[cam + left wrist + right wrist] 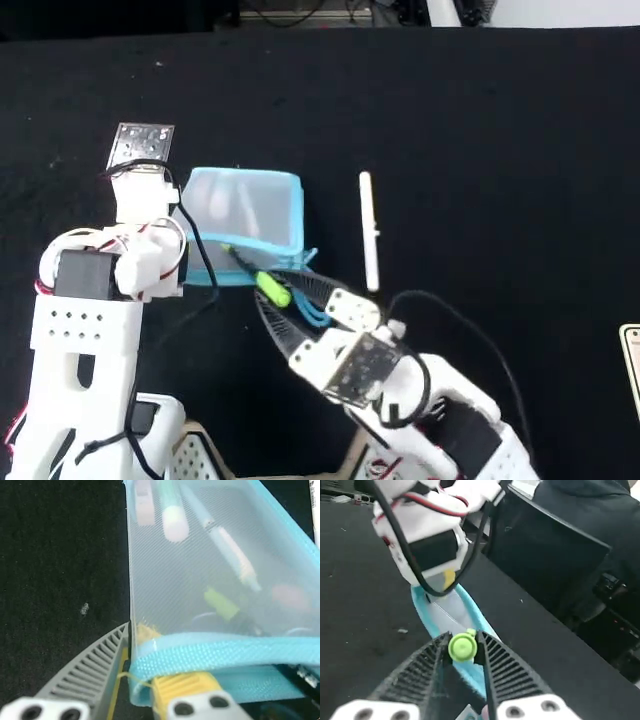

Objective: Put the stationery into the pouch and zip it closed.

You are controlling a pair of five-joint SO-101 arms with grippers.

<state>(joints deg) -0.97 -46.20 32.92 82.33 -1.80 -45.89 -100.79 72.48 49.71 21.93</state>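
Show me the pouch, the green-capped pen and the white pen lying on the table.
pouch (pixel 245 210): high view, on its translucent side panel.
green-capped pen (pixel 462 647): right wrist view, on the round end of the cap.
white pen (pixel 369 230): high view, on the middle of the barrel.

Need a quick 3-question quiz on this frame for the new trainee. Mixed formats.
1. True or false: the white pen lies on the table, outside the pouch.
2. Multiple choice: what does the right gripper hold? A) an eraser B) a green marker C) the zipper pull
3. Short answer: which gripper is clamped on the pouch's blue-trimmed edge?

Key: 1 true; 2 B; 3 the left gripper.
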